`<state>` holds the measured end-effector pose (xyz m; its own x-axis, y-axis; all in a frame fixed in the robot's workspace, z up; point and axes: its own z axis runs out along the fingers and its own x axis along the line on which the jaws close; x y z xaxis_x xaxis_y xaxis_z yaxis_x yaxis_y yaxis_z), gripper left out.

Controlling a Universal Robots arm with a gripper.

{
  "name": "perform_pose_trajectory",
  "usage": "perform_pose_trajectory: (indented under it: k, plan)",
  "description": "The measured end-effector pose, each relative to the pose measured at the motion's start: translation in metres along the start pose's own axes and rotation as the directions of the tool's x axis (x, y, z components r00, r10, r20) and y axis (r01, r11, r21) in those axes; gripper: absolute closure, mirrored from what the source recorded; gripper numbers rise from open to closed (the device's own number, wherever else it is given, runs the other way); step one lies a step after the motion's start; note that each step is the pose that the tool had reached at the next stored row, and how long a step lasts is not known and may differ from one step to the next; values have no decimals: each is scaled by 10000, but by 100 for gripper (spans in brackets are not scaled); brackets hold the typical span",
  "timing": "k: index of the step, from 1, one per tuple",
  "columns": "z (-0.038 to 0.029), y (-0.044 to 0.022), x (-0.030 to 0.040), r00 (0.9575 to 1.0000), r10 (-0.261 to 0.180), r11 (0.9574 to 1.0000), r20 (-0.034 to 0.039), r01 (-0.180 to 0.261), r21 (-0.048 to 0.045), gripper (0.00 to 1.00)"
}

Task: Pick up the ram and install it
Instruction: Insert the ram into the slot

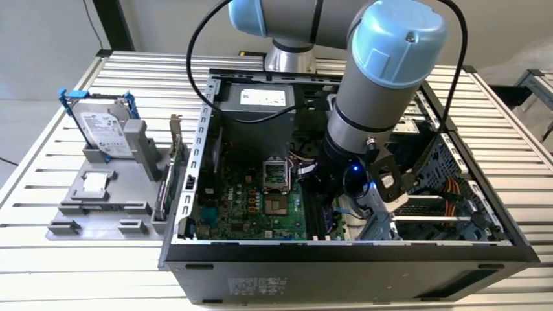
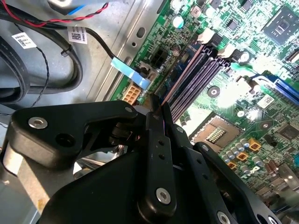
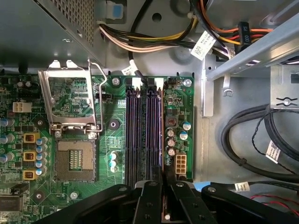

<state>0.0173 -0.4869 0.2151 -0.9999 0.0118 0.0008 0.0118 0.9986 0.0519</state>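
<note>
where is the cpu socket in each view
Exterior view: the cpu socket sits mid motherboard, on the exterior view's left of the arm.
First wrist view: the socket lies beside the memory slots, next to its raised metal frame.
Second wrist view: the socket lies alongside the slots.
Shared landmark: the memory slots.

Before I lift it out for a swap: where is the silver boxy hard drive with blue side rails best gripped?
Pinch the silver boxy hard drive by its upper half, across its flat faces, coming from above: it stands upright with its lower end seated in the grey plastic holder.
</note>
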Motion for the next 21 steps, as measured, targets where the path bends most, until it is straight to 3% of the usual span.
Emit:
perform_pose_trajectory:
  k: [21]
  plan:
    - [9,-1,20,10000,0,10000,-1,0,9,100]
